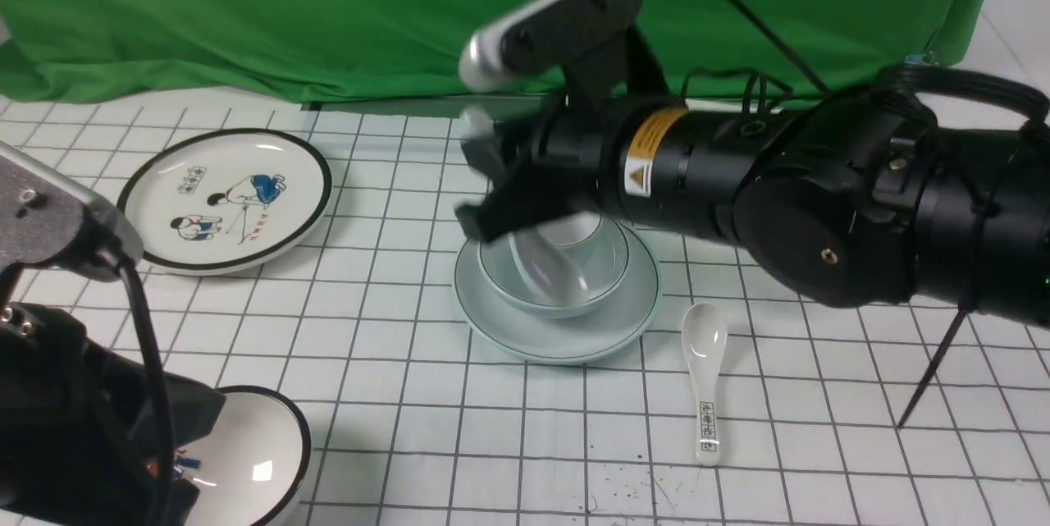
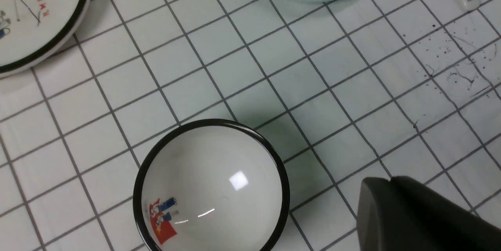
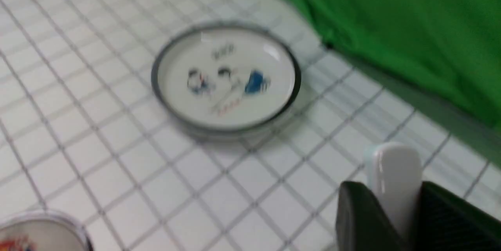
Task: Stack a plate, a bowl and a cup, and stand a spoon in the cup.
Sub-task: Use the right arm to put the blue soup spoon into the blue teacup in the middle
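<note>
Gripping the spoon (image 3: 393, 167) by its handle, your right tool (image 3: 391, 194) is clenched on it, with the plain white handle sticking up between the two black fingers. Front view shows the scoop end blurred, hanging low over the stack. Stack looks built: plate (image 1: 566, 337) flat on the table (image 1: 410, 395), bowl (image 1: 599, 286) sitting in it, cup (image 1: 592, 232) inside the bowl. The cup is mostly hidden behind the tool; only its white inside and brownish rim show. Handle grip makes sense, I judge: it leaves the scoop end free to go down into the cup. Can't tell if the scoop is in the cup or just beside it. Your left tool (image 2: 389, 183) is clenched on nothing, parked near the black-rimmed bowl (image 2: 211, 188), well apart from the stack, so out of the way. Distractors: cartoon plate (image 1: 225, 198) far left, marked spoon (image 1: 705, 378) lying just beside the plate. Step in hand: standing the spoon in the cup, likely the last one.
</note>
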You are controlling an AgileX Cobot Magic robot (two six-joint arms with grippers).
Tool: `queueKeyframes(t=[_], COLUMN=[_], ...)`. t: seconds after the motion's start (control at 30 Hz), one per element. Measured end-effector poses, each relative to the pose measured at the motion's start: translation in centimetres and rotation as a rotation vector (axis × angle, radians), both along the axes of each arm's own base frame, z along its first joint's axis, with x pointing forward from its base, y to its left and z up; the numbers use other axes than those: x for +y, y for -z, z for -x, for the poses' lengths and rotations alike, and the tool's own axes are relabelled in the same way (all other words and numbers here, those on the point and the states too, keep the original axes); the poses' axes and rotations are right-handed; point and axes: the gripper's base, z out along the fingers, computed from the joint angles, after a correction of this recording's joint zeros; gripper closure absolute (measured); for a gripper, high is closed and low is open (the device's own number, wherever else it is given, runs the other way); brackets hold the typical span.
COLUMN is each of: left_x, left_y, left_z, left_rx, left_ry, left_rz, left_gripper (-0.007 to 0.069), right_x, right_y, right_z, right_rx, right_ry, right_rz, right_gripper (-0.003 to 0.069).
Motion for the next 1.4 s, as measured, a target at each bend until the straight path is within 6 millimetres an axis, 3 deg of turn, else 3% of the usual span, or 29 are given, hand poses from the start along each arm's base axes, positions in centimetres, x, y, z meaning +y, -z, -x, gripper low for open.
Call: queueKeyframes(t=[0.1, 0.17, 0.23, 0.4, 0.57, 0.7, 0.97, 1.23, 1.33, 1.4], left_x=[0.0, 0.0, 0.0, 0.0, 0.0, 0.0, 0.3, 2.3, 3.3, 3.9], left_y=[0.0, 0.0, 0.0, -0.4, -0.5, -0.5, -0.7, 0.2, 0.4, 0.2], left_z=[0.0, 0.0, 0.0, -0.4, -0.6, -0.6, 0.0, 3.6, 5.8, 7.1], left_rx=[0.000, -0.003, -0.005, -0.061, -0.085, -0.085, -0.107, -0.249, -0.321, -0.383], left_ry=[0.000, 0.000, -0.001, -0.010, -0.014, -0.020, -0.049, -0.138, -0.157, -0.158], left_rz=[0.000, 0.001, 0.001, 0.013, 0.014, 0.017, 0.051, 0.164, 0.217, 0.244], left_gripper=[0.0661, 0.0659, 0.0659, 0.0656, 0.0656, 0.0656, 0.0656, 0.0656, 0.0656, 0.0656], right_x=[-0.8, -2.0, -2.3, -2.6, -1.9, -1.6, -1.7, -1.8, -2.3, -2.8], right_y=[-0.4, 0.3, 0.8, 4.6, 7.4, 9.1, 9.4, 10.1, 8.5, 6.1], right_z=[-1.5, -3.7, -4.4, -7.4, -8.2, -8.6, -8.6, -8.5, -8.0, -7.3], right_rx=[-0.063, -0.081, -0.079, -0.069, -0.101, -0.156, -0.172, -0.096, -0.080, -0.084], right_ry=[0.031, 0.088, 0.107, 0.146, 0.126, 0.107, 0.100, 0.110, 0.118, 0.126], right_rz=[-0.086, -0.167, -0.192, -0.305, -0.314, -0.218, -0.160, -0.086, -0.064, -0.060], right_gripper=[0.0476, 0.0476, 0.0476, 0.0476, 0.0476, 0.0476, 0.0470, 0.0379, 0.0380, 0.0404])
